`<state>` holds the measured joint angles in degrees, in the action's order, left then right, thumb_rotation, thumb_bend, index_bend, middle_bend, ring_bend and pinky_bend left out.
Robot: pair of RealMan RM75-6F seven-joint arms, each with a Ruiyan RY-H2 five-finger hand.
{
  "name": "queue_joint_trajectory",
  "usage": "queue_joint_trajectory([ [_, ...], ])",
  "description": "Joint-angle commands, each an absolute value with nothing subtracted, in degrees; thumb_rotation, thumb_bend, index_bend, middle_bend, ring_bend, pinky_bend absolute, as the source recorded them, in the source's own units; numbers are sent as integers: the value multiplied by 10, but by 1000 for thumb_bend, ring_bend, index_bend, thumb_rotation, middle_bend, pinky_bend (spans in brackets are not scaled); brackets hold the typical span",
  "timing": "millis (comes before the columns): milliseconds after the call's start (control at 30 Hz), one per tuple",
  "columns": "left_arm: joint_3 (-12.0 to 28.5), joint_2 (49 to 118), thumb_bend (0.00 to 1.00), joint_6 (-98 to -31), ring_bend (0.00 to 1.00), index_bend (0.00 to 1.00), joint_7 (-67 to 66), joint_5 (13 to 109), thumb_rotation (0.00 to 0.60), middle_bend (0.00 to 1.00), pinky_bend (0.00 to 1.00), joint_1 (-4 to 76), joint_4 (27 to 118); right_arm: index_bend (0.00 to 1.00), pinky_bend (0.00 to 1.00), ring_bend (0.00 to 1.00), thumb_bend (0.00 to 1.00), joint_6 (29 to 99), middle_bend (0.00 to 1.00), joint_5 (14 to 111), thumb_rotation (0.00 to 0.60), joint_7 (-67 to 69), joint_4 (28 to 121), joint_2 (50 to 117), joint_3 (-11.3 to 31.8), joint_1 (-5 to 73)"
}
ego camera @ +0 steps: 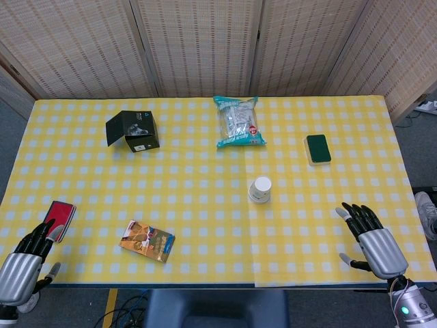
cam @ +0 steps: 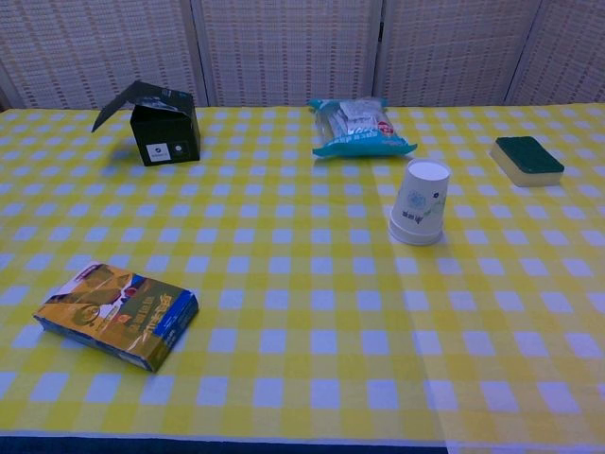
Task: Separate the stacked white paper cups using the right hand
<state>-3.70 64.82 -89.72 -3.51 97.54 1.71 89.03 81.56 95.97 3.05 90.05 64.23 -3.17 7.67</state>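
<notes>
1. The stacked white paper cups (ego camera: pixel 260 189) stand upside down, wider rim on the table, a little right of centre in the head view; in the chest view the same stack (cam: pixel 419 202) sits right of centre, with a faint blue print on its side and a visible seam near the base where one cup overlaps the other.
2. The right hand (ego camera: pixel 369 238) rests at the lower right of the head view, released, fingers spread, holding nothing, well apart from the cups. It does not show in the chest view.
3. The left hand (ego camera: pixel 27 256) sits at the lower left corner with fingers loosely extended and empty, beside a flat red case (ego camera: pixel 60 219).
4. The step in hand looks like the reach: nothing is separated yet.
5. To do it well, the right hand should travel up and left across the yellow-and-white checked tablecloth (ego camera: pixel 205 198), staying clear of the green-topped sponge (ego camera: pixel 317 149) in the upper right.
6. The fingers should close lightly on the upper, narrower part of the outer cup, since thin paper will likely crush or tip.
7. A straight upward lift with a slight twist should free the outer cup; the inner one may come along, as nothing holds it down.
</notes>
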Motion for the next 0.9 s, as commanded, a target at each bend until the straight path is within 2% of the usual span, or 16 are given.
queue_joint_trajectory([
  [33, -36, 650, 381, -894, 64, 9, -37, 975, 600, 0, 204, 19, 890, 0, 0, 0, 181, 814, 0, 957, 600, 33, 900, 641, -30, 78],
  [233, -36, 649, 382, -905, 64, 9, -40, 977, 600, 0, 204, 15, 894, 0, 0, 0, 181, 781, 0, 952, 600, 53, 907, 635, -33, 93],
  [400, -36, 644, 381, -915, 65, 9, -30, 981, 600, 0, 204, 13, 895, 0, 0, 0, 181, 709, 0, 935, 600, 51, 956, 590, -14, 146],
  [633, -35, 637, 381, -929, 64, 0, -10, 982, 600, 0, 204, 8, 891, 0, 0, 0, 189, 536, 0, 804, 600, 15, 1041, 529, 58, 261],
  [733, -31, 634, 382, -934, 64, 0, -4, 973, 600, 0, 204, 4, 890, 2, 0, 0, 191, 470, 0, 726, 600, -10, 1031, 536, 88, 312],
  [900, -24, 629, 381, -945, 64, 0, 9, 961, 600, 0, 204, -2, 888, 54, 0, 0, 195, 411, 0, 624, 600, -62, 1004, 574, 114, 385],
])
